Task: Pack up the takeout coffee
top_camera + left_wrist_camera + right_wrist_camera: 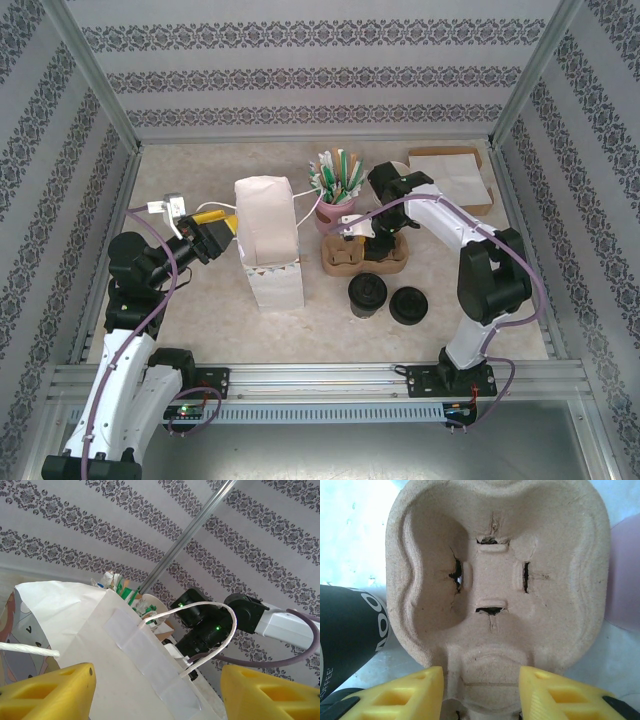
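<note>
while my half-open right hand (479,682) straddles the pulp carrier (495,580), grip uncertain, the takeout coffee (367,292), likely light and crushable, wants holding mid-wall.

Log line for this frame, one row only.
stage: pre-pack | left gripper: open at paper bag | right gripper: astride cup carrier | takeout coffee: upright, not bagged

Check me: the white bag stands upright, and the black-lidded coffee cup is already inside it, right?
No. The bag does stand upright, but the coffee cup is not inside it: it stands on the table to the right of the bag, in front of the carrier. The top view shows this.
</note>
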`<action>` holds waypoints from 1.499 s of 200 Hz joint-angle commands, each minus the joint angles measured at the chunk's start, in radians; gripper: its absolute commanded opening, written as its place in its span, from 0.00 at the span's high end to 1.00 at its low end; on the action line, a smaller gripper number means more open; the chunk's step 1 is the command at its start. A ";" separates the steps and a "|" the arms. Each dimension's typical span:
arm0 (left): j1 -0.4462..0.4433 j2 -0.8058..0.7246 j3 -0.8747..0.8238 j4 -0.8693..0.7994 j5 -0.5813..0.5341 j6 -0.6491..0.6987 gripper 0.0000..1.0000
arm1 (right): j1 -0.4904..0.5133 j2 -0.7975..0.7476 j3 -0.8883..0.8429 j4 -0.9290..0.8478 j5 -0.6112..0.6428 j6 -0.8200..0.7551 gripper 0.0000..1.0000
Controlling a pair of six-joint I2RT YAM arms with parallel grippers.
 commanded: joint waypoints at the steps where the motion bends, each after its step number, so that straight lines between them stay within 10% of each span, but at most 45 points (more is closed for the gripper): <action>1: 0.005 -0.009 0.030 0.017 -0.005 0.028 0.33 | 0.009 0.019 0.026 -0.015 -0.026 0.016 0.56; 300: 0.004 -0.009 0.026 0.023 -0.001 0.025 0.33 | -0.009 0.046 0.047 -0.010 0.012 0.019 0.54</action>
